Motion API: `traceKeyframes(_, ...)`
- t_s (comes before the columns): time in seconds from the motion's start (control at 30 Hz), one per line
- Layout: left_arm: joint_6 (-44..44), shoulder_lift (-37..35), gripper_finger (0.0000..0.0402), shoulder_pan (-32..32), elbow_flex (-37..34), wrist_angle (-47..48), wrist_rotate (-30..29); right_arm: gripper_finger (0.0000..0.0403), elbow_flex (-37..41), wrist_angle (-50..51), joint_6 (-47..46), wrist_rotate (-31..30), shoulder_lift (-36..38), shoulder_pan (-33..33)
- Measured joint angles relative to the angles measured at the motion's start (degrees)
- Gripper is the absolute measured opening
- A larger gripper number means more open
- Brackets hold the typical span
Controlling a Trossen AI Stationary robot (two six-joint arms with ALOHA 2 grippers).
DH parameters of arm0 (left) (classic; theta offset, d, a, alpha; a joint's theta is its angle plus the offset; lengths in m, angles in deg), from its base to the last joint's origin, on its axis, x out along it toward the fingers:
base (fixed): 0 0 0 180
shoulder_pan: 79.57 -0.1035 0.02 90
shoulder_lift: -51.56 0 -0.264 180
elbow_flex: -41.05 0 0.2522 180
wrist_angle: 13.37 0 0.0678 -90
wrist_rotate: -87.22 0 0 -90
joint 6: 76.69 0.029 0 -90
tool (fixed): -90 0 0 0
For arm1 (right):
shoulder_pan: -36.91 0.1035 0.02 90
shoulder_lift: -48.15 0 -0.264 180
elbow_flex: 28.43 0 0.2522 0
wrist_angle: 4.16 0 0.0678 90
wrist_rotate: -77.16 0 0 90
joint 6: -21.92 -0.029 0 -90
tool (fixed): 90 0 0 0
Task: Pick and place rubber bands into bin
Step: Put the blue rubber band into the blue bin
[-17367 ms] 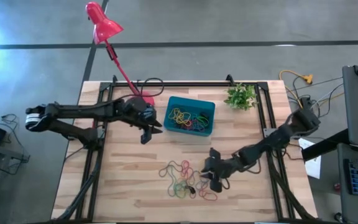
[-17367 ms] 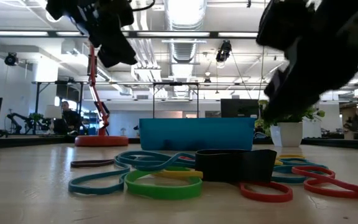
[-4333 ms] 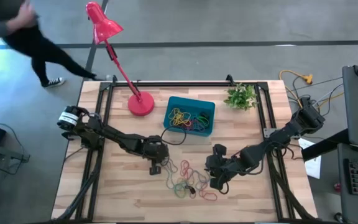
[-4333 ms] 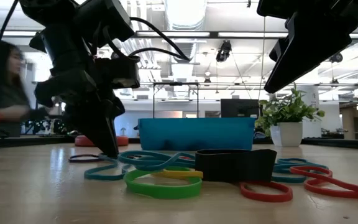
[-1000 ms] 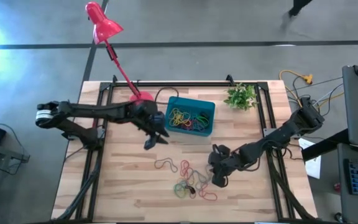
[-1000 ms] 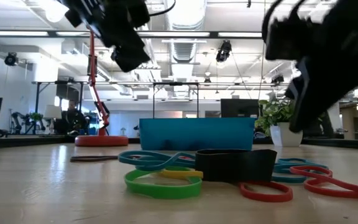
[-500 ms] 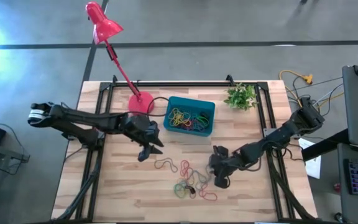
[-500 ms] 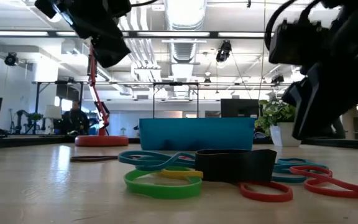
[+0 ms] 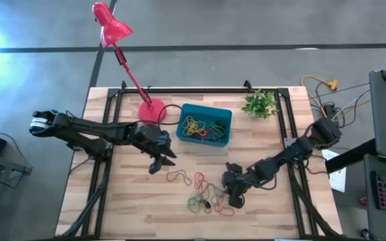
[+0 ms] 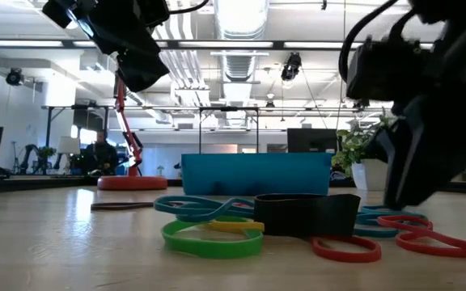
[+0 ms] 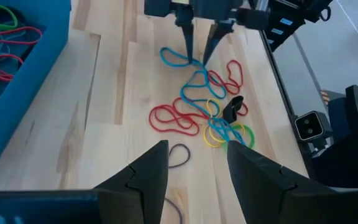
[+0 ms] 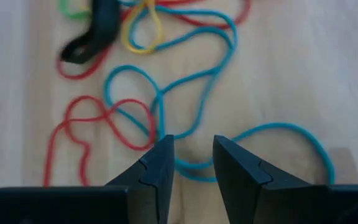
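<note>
Right gripper (image 12: pixel 191 163), fingers open, straddles a teal band (image 12: pixel 185 93) at the pile's 3 o'clock: close low against the bench (image 9: pixel 133 201) (left gripper (image 11: pixel 194 165) waits open, empty).

1. High view: straight down over the whole worktop (image 9: pixel 133 201).
2. Low view: worktop level, facing the room, close to the rubber bands (image 10: pixel 217 230).
3. Wrist views: close above that same pile; the left one also shows the bin (image 11: pixel 23 81).

Even bright light; ceiling lights (image 10: pixel 241 14) glare (low view); right wrist view motion-blurred
</note>
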Motion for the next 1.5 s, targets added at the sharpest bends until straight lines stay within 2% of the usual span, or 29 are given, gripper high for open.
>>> traceKeyframes(0.17, 0.1, 0.0, 0.0149, 0.0, 0.0, 0.2, 0.0, 0.01, -0.1, 2.1, -6.1, -1.4, -0.8, 0.0)
traceKeyframes(0.4, 0.5, 0.0, 0.0149, 0.0, 0.0, 0.1, 0.0, 0.0098, -0.2, 4.5, -7.7, -1.5, -0.6, 0.0)
traceKeyframes(0.93, 0.5, 0.1, 0.0149, 0.0, -0.1, 0.2, 0.0, 0.0069, -0.1, 4.4, -4.9, -3.2, -0.8, 2.8)
traceKeyframes(1.3, 0.5, 0.1, 0.0149, 0.0, -0.1, 0.2, -0.1, 0.0069, -0.6, 5.3, -3.9, -4.9, -0.9, 4.9)
traceKeyframes(1.5, 0.2, 0.1, 0.0149, 0.0, -0.1, 0.2, -0.1, 0.0068, -0.8, 10.2, -11.9, -4.8, -0.7, 8.1)
